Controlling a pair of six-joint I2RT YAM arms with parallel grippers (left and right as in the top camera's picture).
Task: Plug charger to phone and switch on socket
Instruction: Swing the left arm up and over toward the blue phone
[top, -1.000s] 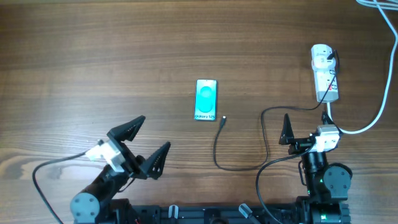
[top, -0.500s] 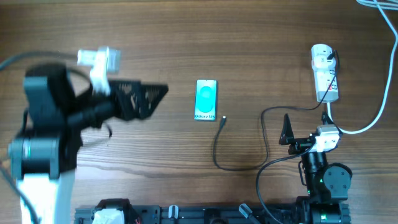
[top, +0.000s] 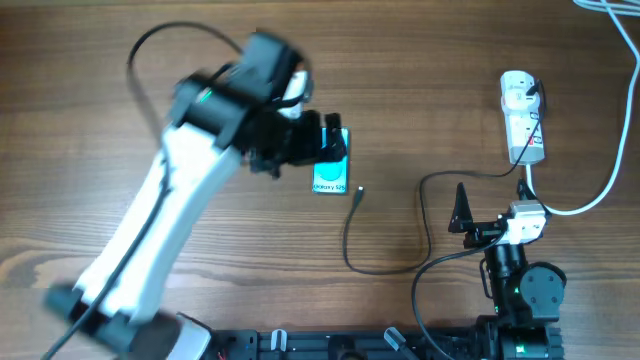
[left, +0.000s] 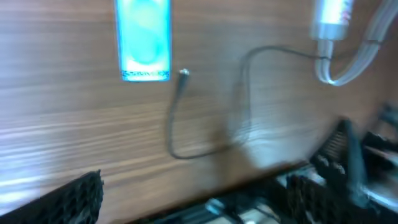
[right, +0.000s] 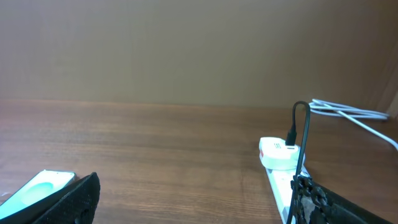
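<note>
The phone (top: 333, 176), teal screen up, lies mid-table, its far end hidden under my left gripper (top: 322, 137). In the left wrist view the phone (left: 144, 40) is ahead, and the left gripper (left: 199, 208) is open and empty above the table. The charger's thin black cable (top: 350, 240) loops on the wood, and its tip (top: 359, 190) lies just right of the phone's near end, also showing in the left wrist view (left: 183, 73). The white socket (top: 521, 118) lies at far right with a black plug in it. My right gripper (top: 492, 208) is open and empty near the socket (right: 283, 155).
A thicker white lead (top: 610, 180) runs from the socket's near end round to the table's far right corner. The right arm's base (top: 520, 290) and its black cables sit at the near edge. The left arm (top: 150, 230) stretches diagonally over the left half of the table.
My left arm has swung from the near left corner up and to the right, its gripper now over the phone's far end. The right arm, phone, charger and socket have not moved.
</note>
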